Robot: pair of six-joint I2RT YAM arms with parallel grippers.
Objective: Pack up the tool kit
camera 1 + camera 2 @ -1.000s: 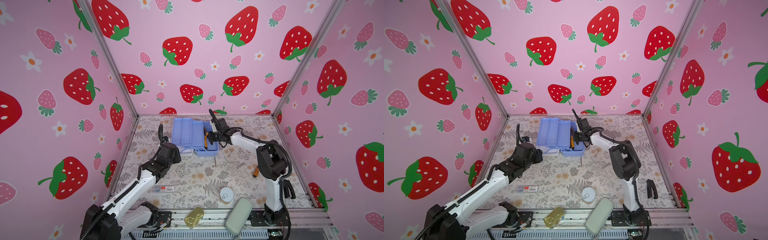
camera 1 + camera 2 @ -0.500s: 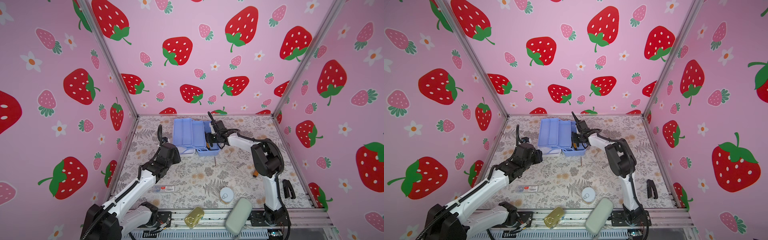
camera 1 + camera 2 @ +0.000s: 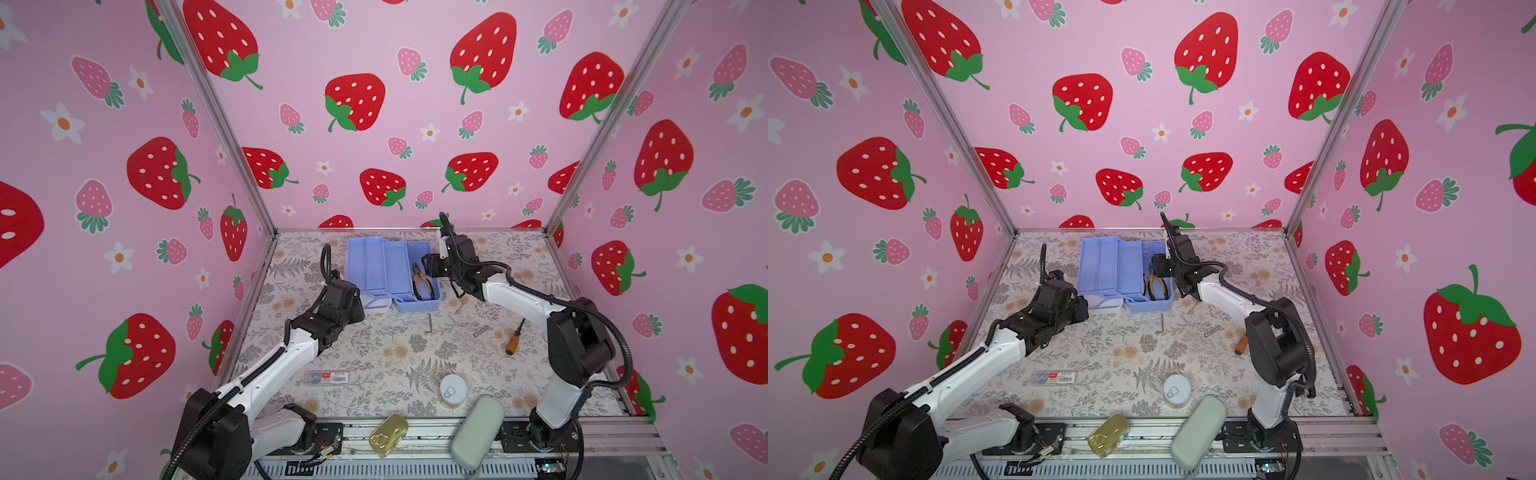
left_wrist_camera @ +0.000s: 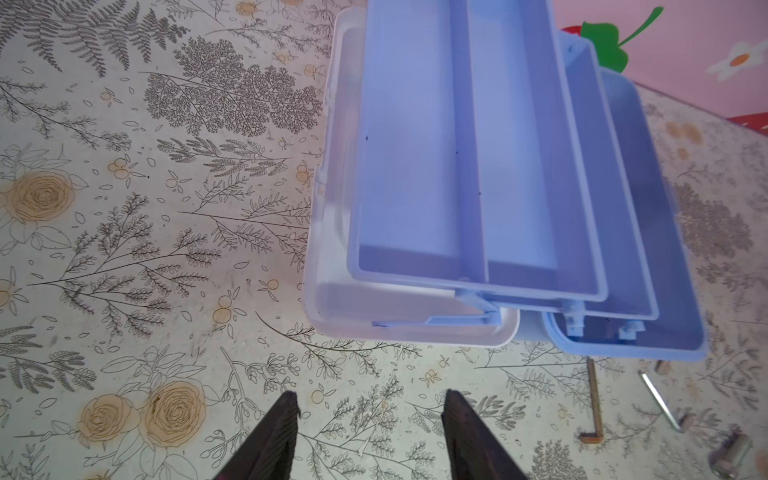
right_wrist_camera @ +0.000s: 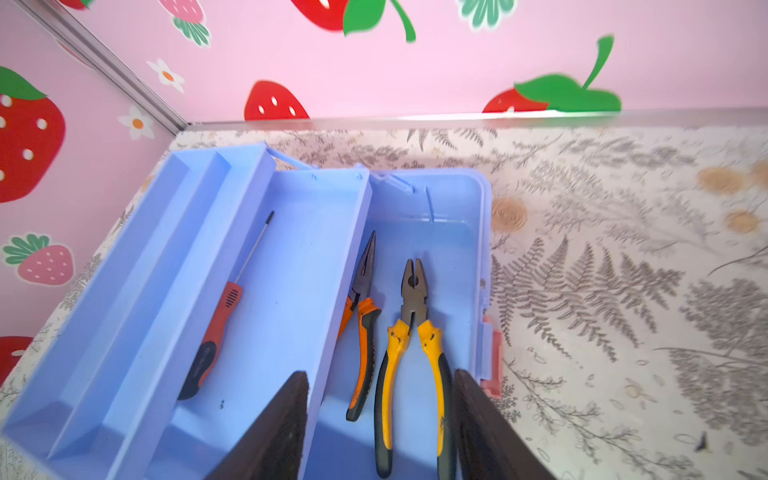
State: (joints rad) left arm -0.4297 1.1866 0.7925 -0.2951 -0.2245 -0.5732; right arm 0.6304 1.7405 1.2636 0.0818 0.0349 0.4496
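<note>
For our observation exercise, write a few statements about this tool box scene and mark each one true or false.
1. The periwinkle-blue plastic tool kit stands open, its trays fanned out. True.
2. The yellow-handled metal pliers lie on the table. False: they lie in the kit's base, beside the orange-handled pliers.
3. The red-handled screwdriver lies in a tray. True.
4. The right gripper is shut on the pliers. False: its jaws stand open, clear of the handles.
5. The left gripper is open and empty. True.

A lab robot booth: pink strawberry-print walls (image 3: 419, 45) on metal posts (image 3: 223, 124) enclose a floral table (image 3: 374, 357), with two robot arms (image 3: 274, 370) bolted along its front edge.
</note>
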